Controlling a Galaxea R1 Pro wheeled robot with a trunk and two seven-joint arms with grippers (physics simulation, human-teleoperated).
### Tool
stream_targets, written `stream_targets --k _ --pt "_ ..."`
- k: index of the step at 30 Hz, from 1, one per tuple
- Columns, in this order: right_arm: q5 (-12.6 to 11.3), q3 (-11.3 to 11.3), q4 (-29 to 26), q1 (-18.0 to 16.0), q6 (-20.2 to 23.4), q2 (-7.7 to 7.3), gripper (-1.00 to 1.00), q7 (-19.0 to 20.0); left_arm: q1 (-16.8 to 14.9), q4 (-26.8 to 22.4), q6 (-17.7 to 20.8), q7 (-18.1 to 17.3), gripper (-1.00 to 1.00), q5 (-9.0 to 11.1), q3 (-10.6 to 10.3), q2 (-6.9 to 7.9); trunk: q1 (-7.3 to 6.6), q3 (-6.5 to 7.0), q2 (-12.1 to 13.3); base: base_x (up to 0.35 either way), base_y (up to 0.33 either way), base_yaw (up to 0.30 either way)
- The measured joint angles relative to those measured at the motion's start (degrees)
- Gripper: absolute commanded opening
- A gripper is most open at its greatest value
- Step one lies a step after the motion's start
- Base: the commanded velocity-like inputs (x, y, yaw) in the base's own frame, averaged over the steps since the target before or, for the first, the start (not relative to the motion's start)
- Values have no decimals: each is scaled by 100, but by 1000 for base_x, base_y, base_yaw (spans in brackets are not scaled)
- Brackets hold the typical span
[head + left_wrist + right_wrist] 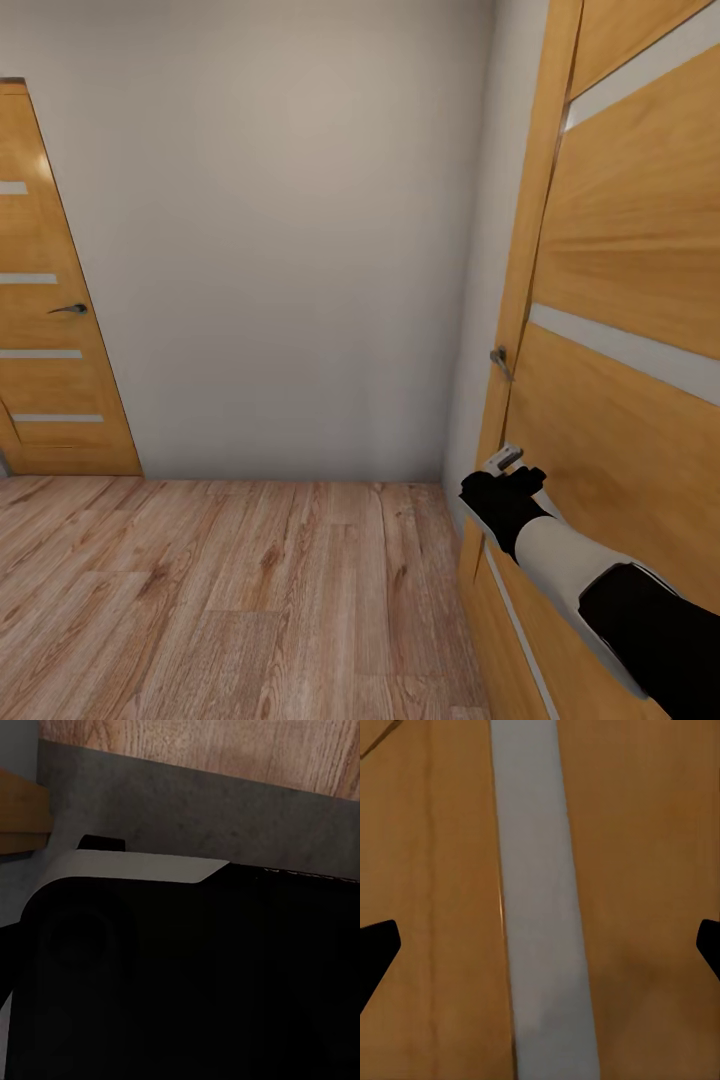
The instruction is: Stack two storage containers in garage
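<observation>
Wood-plank floor (230,590) runs to a plain white wall (290,230) — a small hallway corner. Right gripper (512,462) is up against the wooden door (620,400), just below its metal handle (499,360); black wrist and white forearm reach in behind it. In the right wrist view the door's wood (652,892) is very close, a pale inlaid strip (544,907) runs straight between the two dark fingertips (375,952), which sit wide apart at the frame edges — jaws spread, gripping nothing. A second door (55,330) with its own dark handle (68,309) stands well off to the gripper's left, across the wall. Left wrist view is mostly dark robot body (187,975) with a white edge, a grey strip and a bit of plank floor (225,750) beyond; left gripper's state can't be told, view too dark and blocked. Bins aren't in any of these frames, so their place is unknown.
</observation>
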Motion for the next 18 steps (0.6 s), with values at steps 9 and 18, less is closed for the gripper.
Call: stream_targets --k 9,18 --pt "133 36 -25 1 142 1101 100 -46 1 -3 0 0 100 0 -3 0 0 1 0 0 0 0" --pt "14 -10 -33 6 46 1101 100 50 3 -8 0 0 100 -2 0 0 0 1 1 0 0 0"
